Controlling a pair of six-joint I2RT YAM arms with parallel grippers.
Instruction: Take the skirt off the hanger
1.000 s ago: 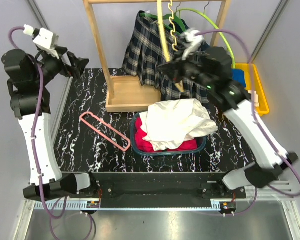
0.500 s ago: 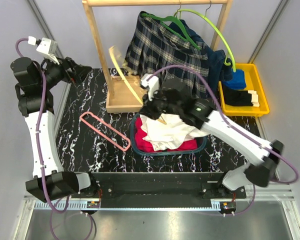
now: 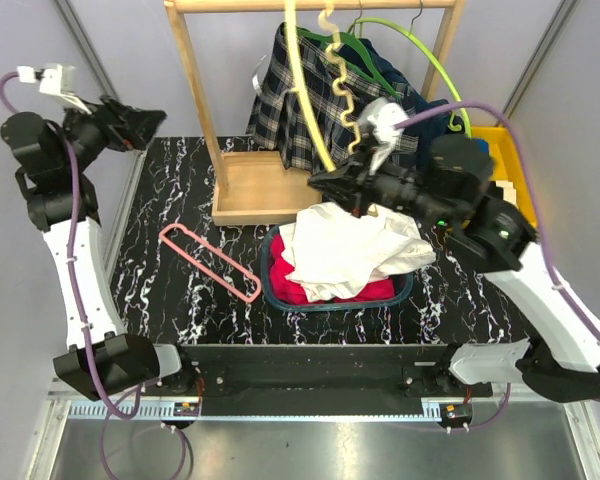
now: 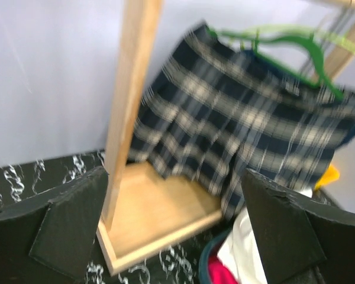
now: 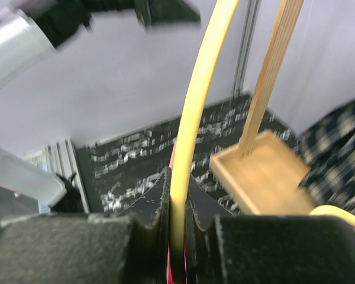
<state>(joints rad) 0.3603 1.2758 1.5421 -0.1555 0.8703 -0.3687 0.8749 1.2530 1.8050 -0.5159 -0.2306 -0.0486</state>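
The plaid skirt (image 3: 285, 100) hangs on the dark green hanger (image 3: 352, 47) from the wooden rack's top rail; it also shows blurred in the left wrist view (image 4: 236, 130), with the green hanger (image 4: 287, 44) above it. My left gripper (image 3: 148, 122) is open and empty, held high at the left, apart from the rack, its wide-spread fingers (image 4: 71, 219) framing the skirt. My right gripper (image 3: 325, 182) is shut on a pale yellow hanger (image 3: 298, 80), which stands upright in front of the skirt. The right wrist view shows the jaws (image 5: 178, 189) clamped on the yellow bar (image 5: 201, 100).
The wooden rack (image 3: 193, 90) has a box base (image 3: 255, 190). A teal basket (image 3: 270, 270) holds white cloth (image 3: 350, 250) over a red garment. A pink hanger (image 3: 210, 262) lies on the black table. A lime-green hanger (image 3: 430, 60), a denim garment and a yellow bin (image 3: 510, 150) are at the right.
My right arm, low over the basket with the yellow hanger tilted half a second ago, has risen and moved right; the hanger now stands upright. My left gripper has swung slightly.
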